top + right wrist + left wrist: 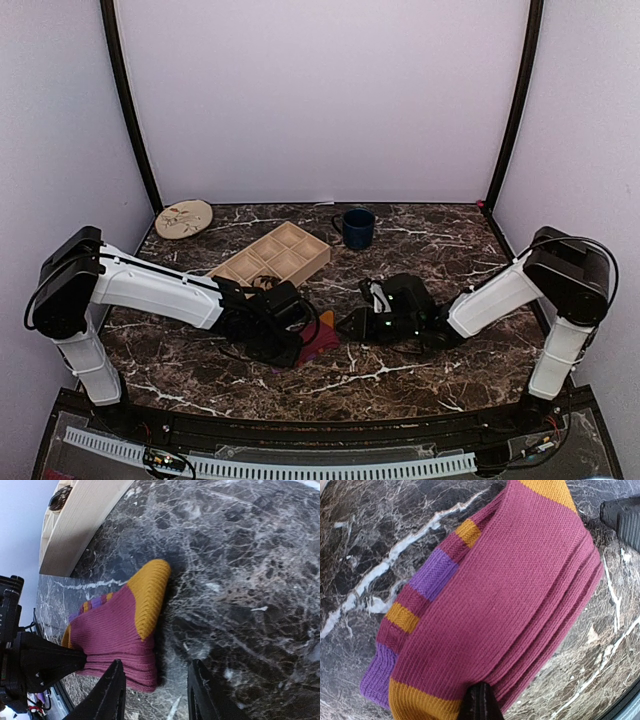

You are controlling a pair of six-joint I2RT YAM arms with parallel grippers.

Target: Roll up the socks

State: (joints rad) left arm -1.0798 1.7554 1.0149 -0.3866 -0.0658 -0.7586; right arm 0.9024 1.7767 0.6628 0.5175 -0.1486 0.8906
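From above, two arms reach inward over the dark marble table (pixel 440 245) and nearly meet at its near middle. One striped sock (pixel 323 342) shows there as a small red and orange patch lying on the marble between them. The left gripper (pixel 298 338) is on the sock's left side and the right gripper (pixel 352 325) is just beside its right. Three other things stand farther back: one partitioned wooden tray (pixel 318 262) near the middle, one dark blue mug (pixel 356 228) beside it to the right, and one pale plate (pixel 184 218) in the far left corner. The left arm covers the tray's near end, so its compartments cannot be counted. In the left wrist view the sock fills most of the frame. It is folded into several layers, mostly magenta, with four orange bands and two purple patches on show. The fingers (pixel 480 704) appear as a single dark tip, pressed together on the sock's near edge and pinching it. One black ribbed piece of the other gripper sits at the upper right corner, apart from the fabric. In the right wrist view the two fingers are spread wide just above the marble. The sock's thick folded edge lies close to the left one, and I cannot tell whether they touch. The orange toe points away across the table, and the left gripper's black tip meets the sock's far side. The tray runs along the upper left, with one dark round item (pixel 61 498) in a compartment, too small to identify.
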